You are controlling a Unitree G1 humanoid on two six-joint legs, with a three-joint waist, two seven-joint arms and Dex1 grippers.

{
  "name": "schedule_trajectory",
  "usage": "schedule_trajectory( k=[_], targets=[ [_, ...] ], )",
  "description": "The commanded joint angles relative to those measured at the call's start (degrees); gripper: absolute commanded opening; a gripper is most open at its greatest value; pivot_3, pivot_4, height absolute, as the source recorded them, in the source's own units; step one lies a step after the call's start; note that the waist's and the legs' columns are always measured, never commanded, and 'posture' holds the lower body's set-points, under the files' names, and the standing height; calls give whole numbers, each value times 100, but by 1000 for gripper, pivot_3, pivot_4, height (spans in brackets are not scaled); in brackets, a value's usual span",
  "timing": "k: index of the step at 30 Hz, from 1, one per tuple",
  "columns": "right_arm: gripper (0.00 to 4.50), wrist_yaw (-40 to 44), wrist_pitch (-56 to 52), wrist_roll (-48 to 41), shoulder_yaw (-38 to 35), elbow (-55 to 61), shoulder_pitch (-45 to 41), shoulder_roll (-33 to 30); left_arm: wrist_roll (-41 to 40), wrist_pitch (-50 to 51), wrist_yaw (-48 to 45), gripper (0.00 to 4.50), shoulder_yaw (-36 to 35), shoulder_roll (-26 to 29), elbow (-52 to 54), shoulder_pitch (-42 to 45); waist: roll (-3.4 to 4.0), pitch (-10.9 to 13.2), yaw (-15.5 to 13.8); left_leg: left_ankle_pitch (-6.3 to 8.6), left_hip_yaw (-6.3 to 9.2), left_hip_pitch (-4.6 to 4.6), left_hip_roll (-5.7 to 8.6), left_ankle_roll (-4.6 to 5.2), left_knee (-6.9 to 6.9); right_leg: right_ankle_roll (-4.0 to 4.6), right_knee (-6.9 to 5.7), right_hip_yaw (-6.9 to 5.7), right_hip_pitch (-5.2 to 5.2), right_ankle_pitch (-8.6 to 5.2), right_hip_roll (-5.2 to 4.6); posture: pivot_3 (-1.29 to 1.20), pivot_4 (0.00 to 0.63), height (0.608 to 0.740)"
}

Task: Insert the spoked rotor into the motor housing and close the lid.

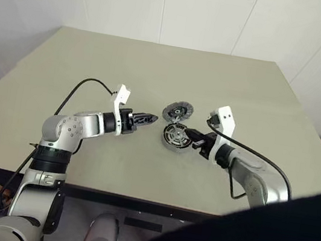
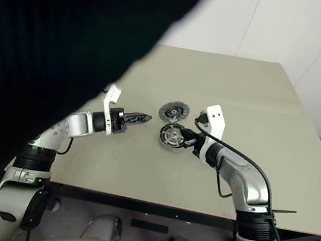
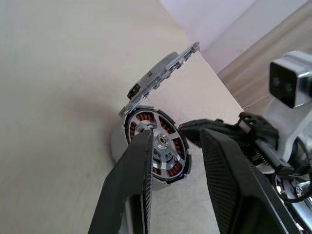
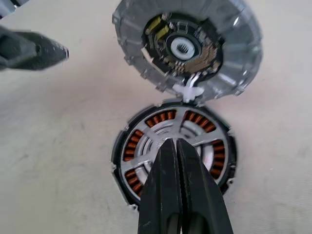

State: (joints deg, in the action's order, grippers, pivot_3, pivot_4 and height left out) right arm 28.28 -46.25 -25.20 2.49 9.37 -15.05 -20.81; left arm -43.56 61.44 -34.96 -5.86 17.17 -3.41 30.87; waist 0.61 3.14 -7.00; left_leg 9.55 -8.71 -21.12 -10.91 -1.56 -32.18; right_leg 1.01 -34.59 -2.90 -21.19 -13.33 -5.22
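So on the beige table [image 1: 153, 89], the round copper-wound motor housing [image 1: 176, 136] looks like it's got the silver spoked rotor [image 4: 170, 141] seated. Ribbed grey lid [image 1: 178, 111] stands open at 12 o'clock, needs closing. Right gripper [image 4: 176, 146] shut tight, empty, at 3 o'clock; left gripper [image 1: 148, 118] narrowly parted, empty, 9 o'clock.
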Motion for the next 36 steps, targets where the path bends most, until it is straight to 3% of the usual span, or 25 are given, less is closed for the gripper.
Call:
schedule_trajectory(
  k=[1, 12, 20, 26, 32, 36],
  targets=[
    [0, -87, 182, 151, 41, -262, 9, 133, 35, -141, -78, 1625, 65, 4, 174, 94, 0, 0, 1, 0, -1, 0, 2, 0, -1, 0, -1, 0, 0, 0, -2, 0, 0, 740],
    [0, -41, 3, -48, -141, 224, -127, 140, 77, -174, -33, 1625, 60, -61, 139, 4, -2, -1, 6, -2, 2, 12, -1, -3, -3, -30, -11, 1, 4, -17, -1, 0, 0, 740],
    [0, -59, 25, 166, 205, -158, 110, 394, 122, -204, 56, 1625, 40, -133, 88, -8, -2, -1, 11, -7, 1, 4, -1, -11, 1, 5, -9, 1, -2, 2, 2, 0, 0, 740],
    [0, -43, 75, 214, 97, -136, 44, 289, 153, -226, 100, 1625, 22, -130, 64, -20, -2, -2, 7, -6, 2, 14, -1, -10, -1, -30, -9, 1, 7, -18, 0, 0, 0, 740],
    [0, 110, -34, 64, -76, 481, -166, -81, 176, -243, 81, 1625, 44, -153, 40, -5, -1, -1, -15, -6, 3, 6, 1, -10, -2, -30, -9, 1, 4, -18, -2, 0, 0, 740],
    [0, 525, -22, 220, 38, 816, -304, -851, 299, -371, -72, 1625, 210, -92, 108, 4, 0, 0, -14, -8, 3, 0, 1, -13, -1, 1, -9, 1, -2, 1, 1, 0, 0, 740]
  ],
)
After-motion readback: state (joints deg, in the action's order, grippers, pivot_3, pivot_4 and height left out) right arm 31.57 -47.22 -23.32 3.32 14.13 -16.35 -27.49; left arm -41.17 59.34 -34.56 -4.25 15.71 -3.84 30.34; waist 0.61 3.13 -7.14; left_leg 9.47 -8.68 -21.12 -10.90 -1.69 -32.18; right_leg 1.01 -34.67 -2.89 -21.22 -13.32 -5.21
